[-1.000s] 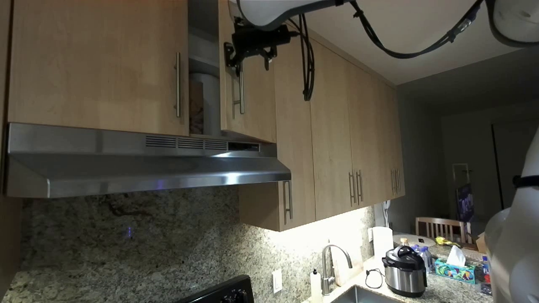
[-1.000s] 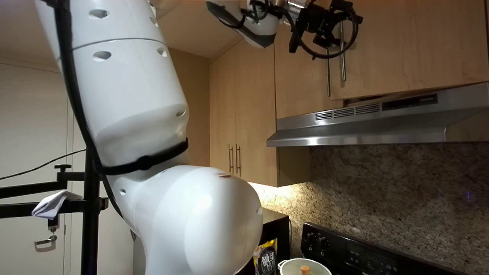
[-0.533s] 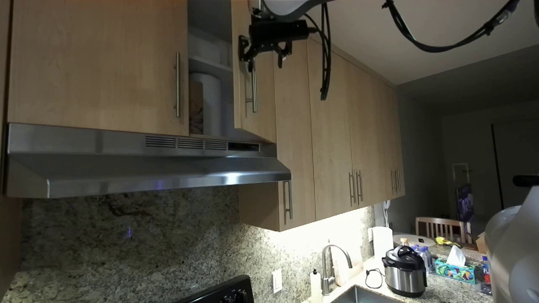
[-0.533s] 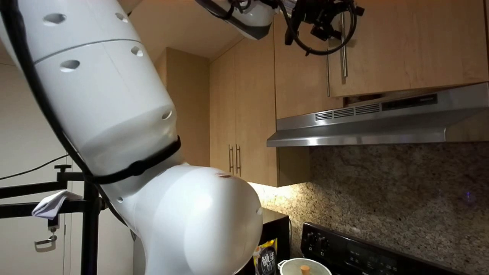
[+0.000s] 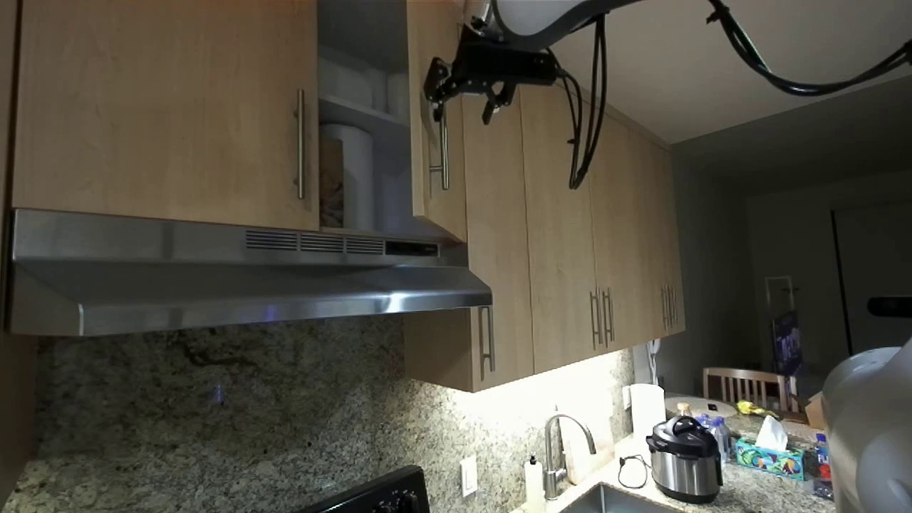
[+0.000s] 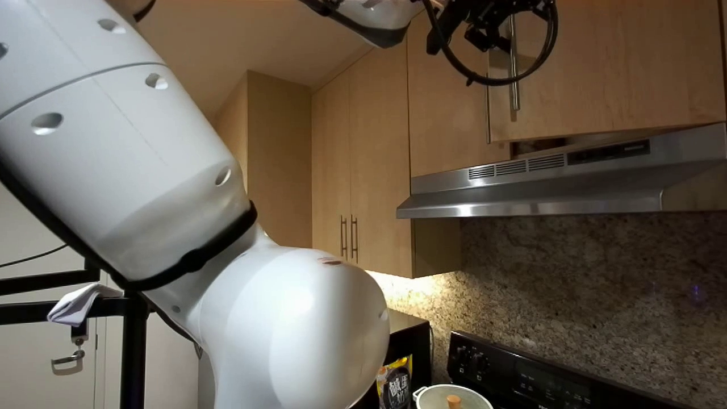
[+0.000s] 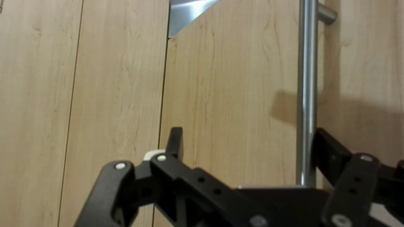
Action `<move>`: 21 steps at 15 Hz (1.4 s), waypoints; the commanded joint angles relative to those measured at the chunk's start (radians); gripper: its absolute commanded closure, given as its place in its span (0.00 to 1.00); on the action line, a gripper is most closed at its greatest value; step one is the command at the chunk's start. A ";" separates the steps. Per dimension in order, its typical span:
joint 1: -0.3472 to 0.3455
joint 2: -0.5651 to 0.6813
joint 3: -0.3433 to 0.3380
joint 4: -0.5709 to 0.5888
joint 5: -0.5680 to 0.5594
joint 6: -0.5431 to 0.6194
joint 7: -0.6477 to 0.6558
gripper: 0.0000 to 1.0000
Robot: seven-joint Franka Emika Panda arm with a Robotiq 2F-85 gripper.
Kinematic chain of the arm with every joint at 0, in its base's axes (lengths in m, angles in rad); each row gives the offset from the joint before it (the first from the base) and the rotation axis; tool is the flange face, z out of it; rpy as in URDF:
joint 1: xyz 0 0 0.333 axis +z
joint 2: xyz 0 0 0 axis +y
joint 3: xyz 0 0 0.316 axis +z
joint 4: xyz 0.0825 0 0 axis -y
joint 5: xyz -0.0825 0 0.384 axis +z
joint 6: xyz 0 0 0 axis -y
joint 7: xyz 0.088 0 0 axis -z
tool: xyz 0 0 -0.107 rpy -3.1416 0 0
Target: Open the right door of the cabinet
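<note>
Flat light-wood right door (image 5: 456, 171) sits ajar on the short light-wood two-door wall cabinet (image 5: 360, 25), above a stainless-steel range hood (image 5: 235, 281). Light-wood left door (image 5: 164, 114) is closed. Through the gap: white upright cylinder (image 5: 355, 178) beside a brown patterned box (image 5: 331, 182), under a shelf (image 5: 377, 125).

Black two-finger gripper (image 7: 247, 140) is at the right door's vertical silver bar handle (image 7: 306, 78). Jaws spread; in the wrist view the handle runs between them, right beside one finger (image 7: 331, 154) and well apart from the other. Cannot tell if that near finger touches the handle. Lower end of the handle sticks out below the gripper in both exterior views.

White robot arm (image 6: 170, 182) fills the left of an exterior view; a black cable (image 6: 494, 81) loops in front of the handle there. On a speckled stone counter (image 5: 773, 491): silver-and-black pressure cooker (image 5: 685, 467), near a colourful tissue box (image 5: 769, 458). White lidded pot (image 6: 437, 396) sits near the black stove panel (image 6: 545, 372).
</note>
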 commanded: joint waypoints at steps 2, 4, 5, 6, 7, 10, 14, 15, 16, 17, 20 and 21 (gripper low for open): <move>-0.106 -0.092 0.002 -0.110 0.105 0.066 -0.149 0.00; -0.163 -0.116 0.028 -0.126 0.107 0.072 -0.185 0.00; -0.192 -0.128 0.040 -0.133 0.092 0.077 -0.198 0.00; -0.210 -0.139 0.044 -0.139 0.092 0.080 -0.212 0.00; -0.231 -0.149 0.050 -0.145 0.090 0.084 -0.223 0.00; -0.267 -0.178 0.065 -0.167 0.091 0.086 -0.255 0.00; -0.285 -0.172 0.090 -0.146 0.125 0.080 -0.244 0.00; -0.287 -0.175 0.090 -0.149 0.125 0.080 -0.244 0.00; -0.287 -0.176 0.090 -0.150 0.125 0.080 -0.244 0.00; -0.287 -0.176 0.091 -0.151 0.125 0.080 -0.244 0.00; -0.291 -0.173 0.097 -0.150 0.124 0.082 -0.243 0.00; -0.296 -0.174 0.101 -0.151 0.126 0.082 -0.242 0.00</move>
